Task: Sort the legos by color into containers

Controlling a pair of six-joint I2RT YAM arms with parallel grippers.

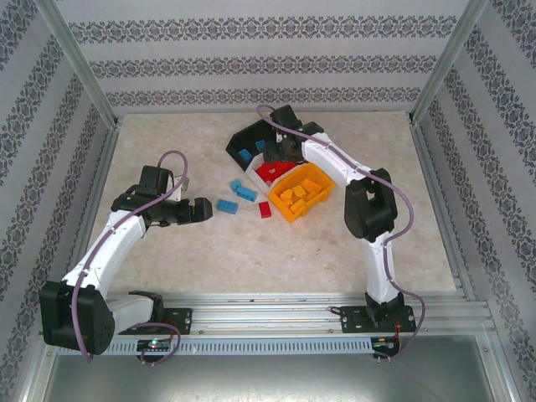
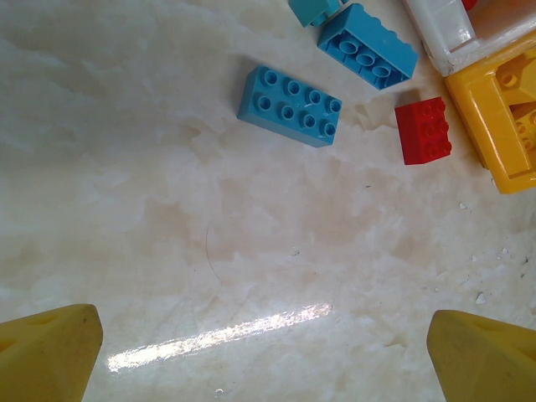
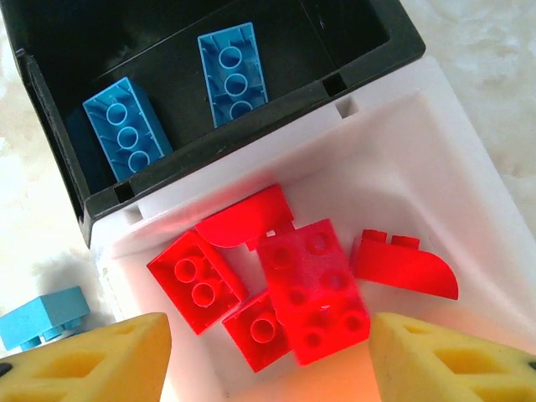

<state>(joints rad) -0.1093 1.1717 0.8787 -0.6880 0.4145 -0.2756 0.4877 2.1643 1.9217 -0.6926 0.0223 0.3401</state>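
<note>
Between the jaws of my left gripper (image 2: 266,347) the table (image 2: 167,251) lies bare; ahead, a blue brick (image 2: 290,105) and a red brick (image 2: 424,130) lie apart, leaving a passable gap; the yellow bin (image 2: 481,126) blocks the right; my right arm (image 1: 335,163) overhangs the white bin (image 3: 435,167), which is crowded with red bricks (image 3: 310,293).

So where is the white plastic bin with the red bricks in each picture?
Top external: the white plastic bin sits mid-table, between the black plastic bin and the orange-yellow plastic bin.
Left wrist: in the top right corner, cut off by the edge.
Right wrist: across the middle, just below the black bin.
Shared landmark: the red studded bricks lying inside it.
</note>
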